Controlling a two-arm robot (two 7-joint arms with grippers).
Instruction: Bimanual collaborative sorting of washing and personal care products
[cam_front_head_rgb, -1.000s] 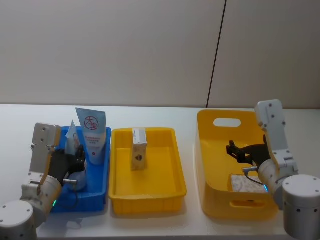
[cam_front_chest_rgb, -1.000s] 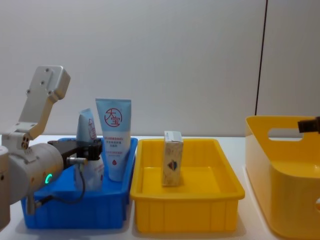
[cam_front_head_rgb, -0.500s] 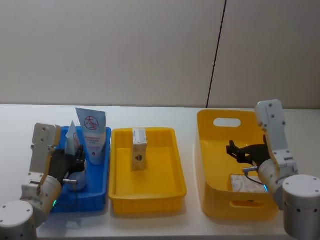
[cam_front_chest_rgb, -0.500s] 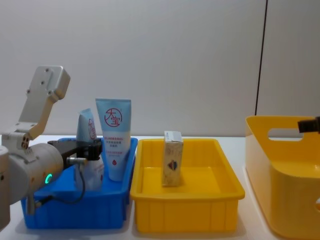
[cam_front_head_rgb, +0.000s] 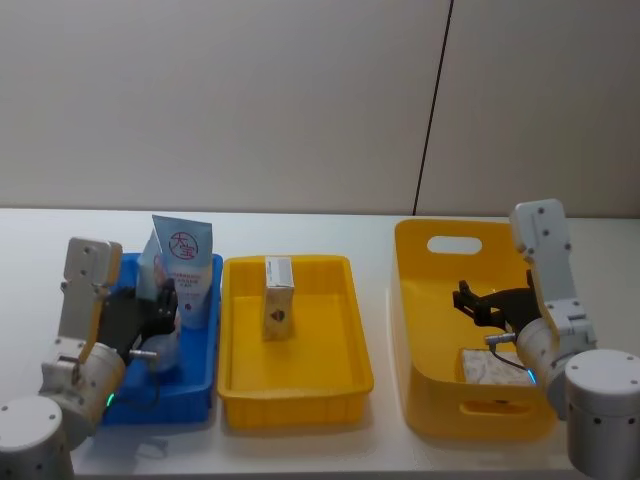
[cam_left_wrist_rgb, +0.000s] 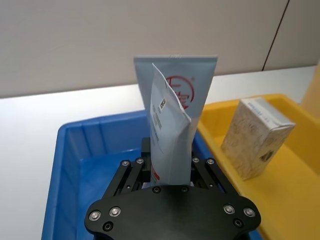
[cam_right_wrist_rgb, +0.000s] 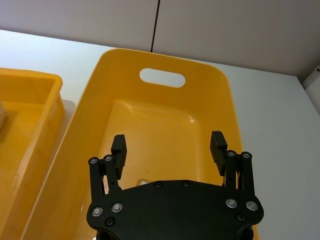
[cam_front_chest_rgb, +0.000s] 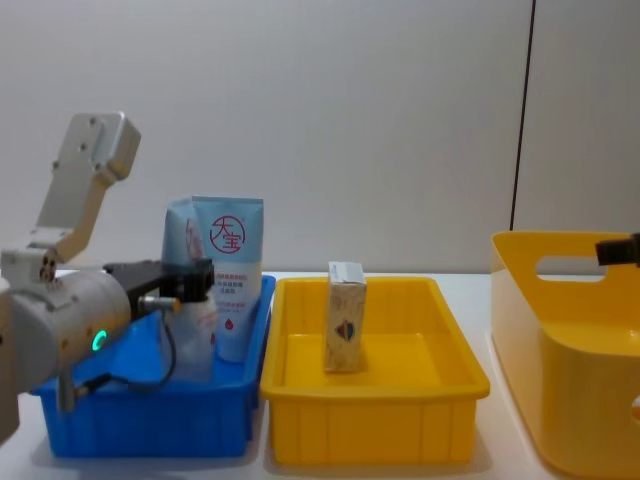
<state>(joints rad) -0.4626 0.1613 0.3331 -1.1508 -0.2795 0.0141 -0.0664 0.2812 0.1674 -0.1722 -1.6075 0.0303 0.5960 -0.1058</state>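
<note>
Seemingly "大宝" on white tube (cam_front_chest_rgb: 232, 290)

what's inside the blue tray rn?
One tube clamped upright in the left gripper, and a second tube standing just behind it. The blue tray floor under the gripper and the tubes' bases is covered.

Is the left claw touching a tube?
Touching: the left wrist view shows the left claw pinching the nearer tube between its fingers.

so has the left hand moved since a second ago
Yes. The left hand with its held tube rose against the blue tray rim, nearer the standing tube.
</note>
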